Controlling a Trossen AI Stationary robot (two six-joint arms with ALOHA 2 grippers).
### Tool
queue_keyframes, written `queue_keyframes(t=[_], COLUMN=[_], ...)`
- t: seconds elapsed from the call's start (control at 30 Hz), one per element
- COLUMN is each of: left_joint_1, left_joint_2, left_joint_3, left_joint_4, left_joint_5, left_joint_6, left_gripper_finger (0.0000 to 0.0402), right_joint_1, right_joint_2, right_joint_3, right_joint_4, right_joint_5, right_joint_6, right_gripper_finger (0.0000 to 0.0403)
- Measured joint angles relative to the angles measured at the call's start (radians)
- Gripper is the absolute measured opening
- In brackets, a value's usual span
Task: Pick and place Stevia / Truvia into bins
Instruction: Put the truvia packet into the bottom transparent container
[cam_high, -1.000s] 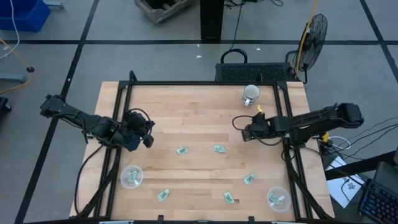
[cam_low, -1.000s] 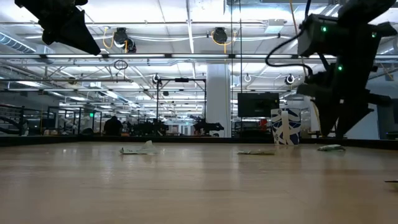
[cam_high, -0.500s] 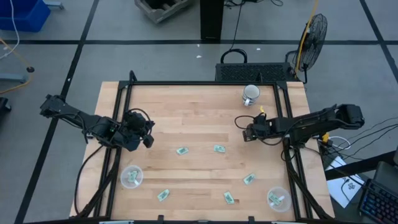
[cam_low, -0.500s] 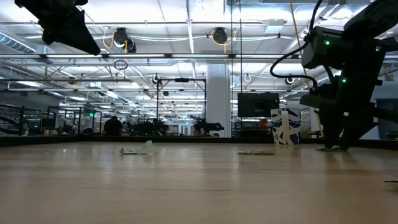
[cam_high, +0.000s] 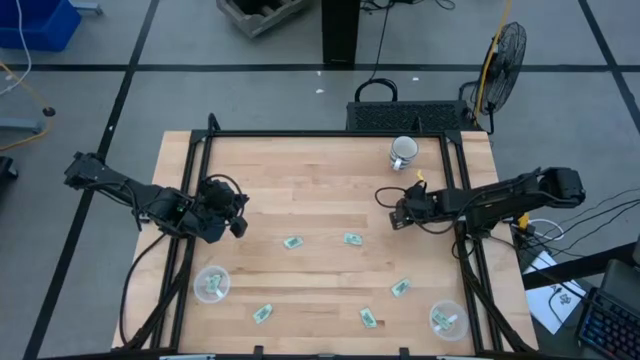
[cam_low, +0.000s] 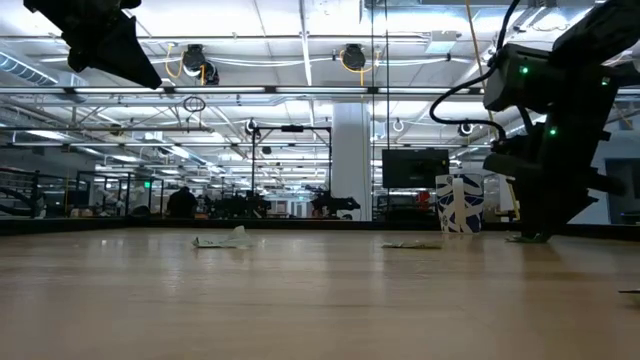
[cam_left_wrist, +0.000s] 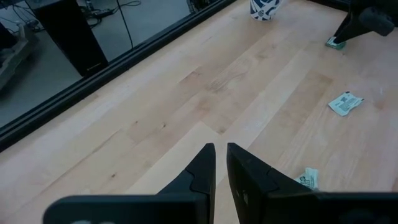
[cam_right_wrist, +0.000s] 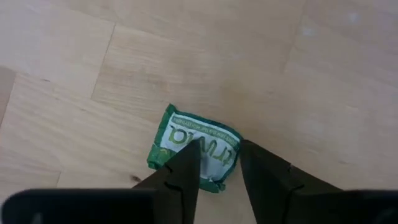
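Several green-and-white sachets lie flat on the wooden table: (cam_high: 292, 242), (cam_high: 352, 239), (cam_high: 401, 287), (cam_high: 368, 318), (cam_high: 263, 314). One more sachet (cam_right_wrist: 186, 134) lies under my right gripper (cam_right_wrist: 219, 155), which is down at the table right of centre (cam_high: 398, 217), open by a narrow gap. Two clear cups stand near the front edge, the left cup (cam_high: 211, 284) and the right cup (cam_high: 447, 319), each with sachets inside. My left gripper (cam_left_wrist: 220, 155) hovers shut above the table's left part (cam_high: 235, 212). My right gripper comes from above, pointing down, with both fingertips (cam_right_wrist: 189, 158) set on the upper face of the sachet, toward one end (cam_right_wrist: 214, 149). A strip of the sachet shows in the gap between them. The sachet lies flat on the table.
A white patterned mug (cam_high: 403, 152) stands at the far edge, behind the right gripper. A black frame rail (cam_high: 300, 133) runs around the table. Bare wood lies across the table's middle and far part.
My right gripper has come down from just above the table onto the sachet beneath it and is now closing. The sachet has stayed flat in place.
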Motion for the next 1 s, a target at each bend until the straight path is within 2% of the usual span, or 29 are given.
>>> queue_keyframes(t=[0.27, 0.47, 0.77, 1.0], left_joint_1=[0.000, 0.000, 0.000, 0.000], left_joint_2=[0.000, 0.000, 0.000, 0.000], left_joint_3=[0.000, 0.000, 0.000, 0.000], left_joint_4=[0.000, -0.001, -0.001, -0.001], left_joint_5=[0.000, 0.002, 0.008, 0.009], left_joint_6=[0.000, -0.001, -0.001, -0.003], left_gripper_finger=[0.0047, 0.0047, 0.0047, 0.0047], right_joint_1=[0.016, 0.069, 0.204, 0.389], right_joint_2=[-0.032, -0.116, -0.238, -0.256], right_joint_3=[-0.003, -0.002, -0.002, -0.001], right_joint_4=[0.058, 0.130, 0.269, 0.547], right_joint_5=[-0.017, -0.066, -0.065, -0.149], right_joint_6=[-0.050, -0.072, -0.098, -0.042], right_gripper_finger=[0.0065, 0.0041, 0.0003, 0.0002])
